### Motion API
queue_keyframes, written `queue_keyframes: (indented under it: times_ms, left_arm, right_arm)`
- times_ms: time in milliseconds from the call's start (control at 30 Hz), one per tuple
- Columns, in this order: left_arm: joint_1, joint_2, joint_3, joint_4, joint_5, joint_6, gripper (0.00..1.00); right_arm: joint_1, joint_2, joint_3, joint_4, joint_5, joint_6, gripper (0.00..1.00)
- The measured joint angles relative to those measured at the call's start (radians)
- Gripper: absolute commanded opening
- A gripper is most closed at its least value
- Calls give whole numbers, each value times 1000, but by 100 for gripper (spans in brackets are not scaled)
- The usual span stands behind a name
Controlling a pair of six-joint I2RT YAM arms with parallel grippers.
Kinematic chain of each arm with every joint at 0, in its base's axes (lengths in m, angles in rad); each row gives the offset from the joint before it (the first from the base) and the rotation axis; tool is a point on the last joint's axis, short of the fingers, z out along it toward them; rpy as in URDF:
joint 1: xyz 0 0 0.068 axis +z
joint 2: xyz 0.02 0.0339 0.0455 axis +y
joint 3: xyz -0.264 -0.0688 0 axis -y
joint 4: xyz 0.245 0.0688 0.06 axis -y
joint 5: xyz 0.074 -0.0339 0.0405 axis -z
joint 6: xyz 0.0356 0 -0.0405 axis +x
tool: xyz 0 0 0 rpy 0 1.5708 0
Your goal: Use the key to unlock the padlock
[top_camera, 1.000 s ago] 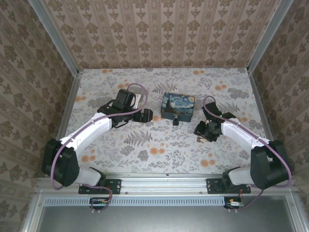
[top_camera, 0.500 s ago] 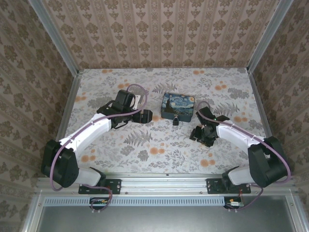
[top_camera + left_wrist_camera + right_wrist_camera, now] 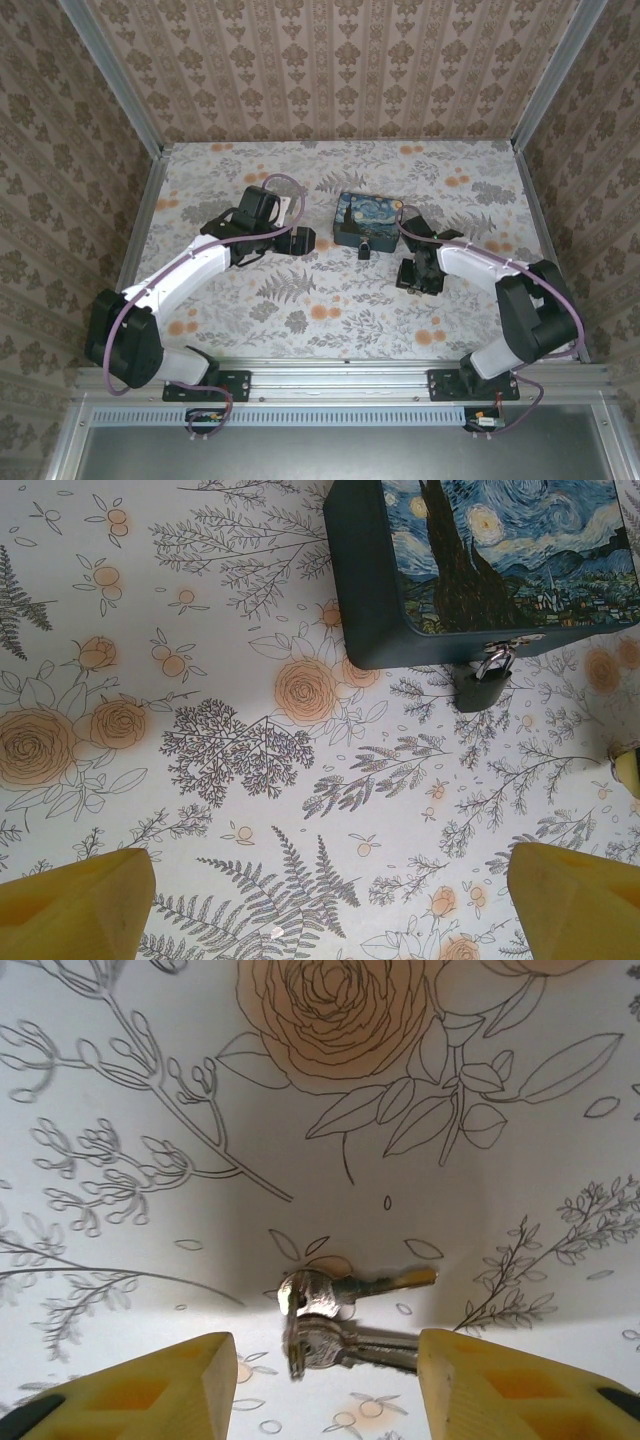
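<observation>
A small dark padlock [image 3: 482, 684] hangs from the hasp on the front of a painted box [image 3: 490, 560], also seen as the padlock [image 3: 366, 250] on the box [image 3: 368, 220]. Two silver keys on a ring [image 3: 345, 1320] lie flat on the floral tablecloth. My right gripper [image 3: 325, 1385] hovers just over them, open, its yellow fingers [image 3: 150, 1385] on either side of the keys; it sits right of the box [image 3: 420, 272]. My left gripper [image 3: 320, 900] is open and empty, left of the box [image 3: 300, 240].
The floral tablecloth [image 3: 300, 300] covers the table, walled by patterned panels [image 3: 330, 70] on three sides. A yellow fingertip of the other arm [image 3: 626, 770] shows at the right edge of the left wrist view.
My right gripper has turned, coming down over the keys. The left arm and the box have not moved.
</observation>
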Motion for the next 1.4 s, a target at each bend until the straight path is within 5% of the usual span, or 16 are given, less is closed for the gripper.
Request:
queue_keyframes:
  times_ms: [533,1033,1400]
  left_arm:
    - [0,-55,-13,-11,-15,0,93]
    - [-5,-60,-21,-28,9,-10,92]
    - [-97,-64,-57,3,34,-61,92]
  right_arm:
    - [35,89,68,-41,47,-50,9]
    - [-36,31,86,1,-94,39,0]
    - [-75,-11,58,49,-182,80,0]
